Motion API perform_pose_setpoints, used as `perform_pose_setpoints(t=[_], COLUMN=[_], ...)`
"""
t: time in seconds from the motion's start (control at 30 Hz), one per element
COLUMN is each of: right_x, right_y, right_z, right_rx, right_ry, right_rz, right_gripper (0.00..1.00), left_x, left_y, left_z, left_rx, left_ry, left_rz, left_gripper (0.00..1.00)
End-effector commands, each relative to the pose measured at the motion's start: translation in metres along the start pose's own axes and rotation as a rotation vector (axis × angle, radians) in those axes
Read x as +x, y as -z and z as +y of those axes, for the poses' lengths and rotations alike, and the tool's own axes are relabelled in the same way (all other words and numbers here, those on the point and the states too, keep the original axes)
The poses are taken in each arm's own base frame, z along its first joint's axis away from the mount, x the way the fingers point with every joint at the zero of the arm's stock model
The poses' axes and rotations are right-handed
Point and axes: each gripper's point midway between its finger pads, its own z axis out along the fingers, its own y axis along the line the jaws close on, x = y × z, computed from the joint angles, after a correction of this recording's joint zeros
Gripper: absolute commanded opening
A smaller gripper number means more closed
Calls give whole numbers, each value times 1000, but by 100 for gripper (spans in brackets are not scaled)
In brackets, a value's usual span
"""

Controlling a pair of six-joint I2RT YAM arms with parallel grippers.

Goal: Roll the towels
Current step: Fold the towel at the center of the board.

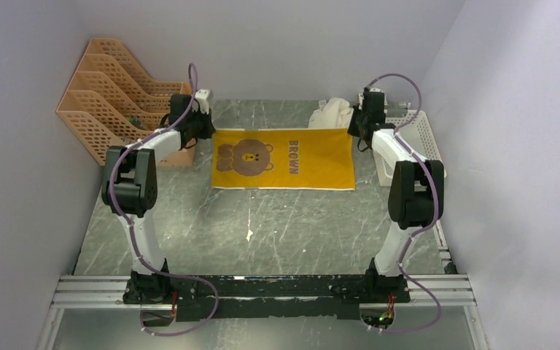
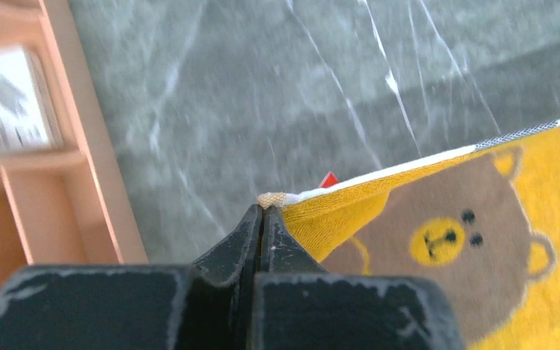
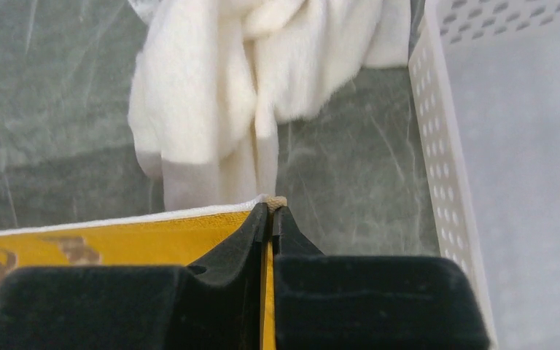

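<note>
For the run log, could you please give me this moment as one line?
yellow towel: spread flat | left gripper: shut on far-left corner | right gripper: shut on far-right corner | white towel: crumpled, unrolled

the flat towel (image 1: 284, 159) lies spread on the far middle of the desk (image 1: 262, 226). the left claw (image 2: 262, 211) pinches its far left corner and the right claw (image 3: 271, 211) pinches its far right corner. the bunched towel (image 1: 333, 113) sits on the desk just behind that right corner, left of the basket (image 1: 423, 135) at the far right. the tray rack (image 1: 109, 102) stands at the far left, beside the left claw.
</note>
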Motion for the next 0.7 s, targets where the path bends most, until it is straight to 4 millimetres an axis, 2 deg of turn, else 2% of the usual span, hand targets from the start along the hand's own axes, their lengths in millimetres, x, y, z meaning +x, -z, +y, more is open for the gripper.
perform_pose_setpoints(t=[0.0, 0.13, 0.23, 0.3, 0.4, 0.53, 0.6, 0.67], right_x=[7, 50, 75, 92, 109, 117, 108, 90], right_y=[26, 43, 57, 62, 68, 69, 67, 64], right_z=[-9, -13, -18, -23, -34, -47, -46, -42], right_rx=[1, 5, 15, 29, 80, 137, 132, 117], right_ry=[-33, -121, -146, -141, -130, -111, -106, -95], right_rz=[-61, 1, 35, 66, 98, 102, 69, 15], right_gripper=[0, 0, 0, 0, 0, 0, 0, 0], left_x=[-19, 4, 23, 39, 59, 81, 81, 74], left_y=[36, 63, 81, 85, 87, 88, 86, 85], left_z=[-9, -24, -28, -29, -32, -34, -35, -34], left_rx=[15, 30, -15, -36, -41, -51, -49, -51], left_ry=[-10, 102, 158, 197, 245, 273, 308, 300], left_rz=[-194, -261, -291, -268, -230, -203, -203, -208], left_gripper=[6, 7, 7, 7, 7, 7, 7, 7])
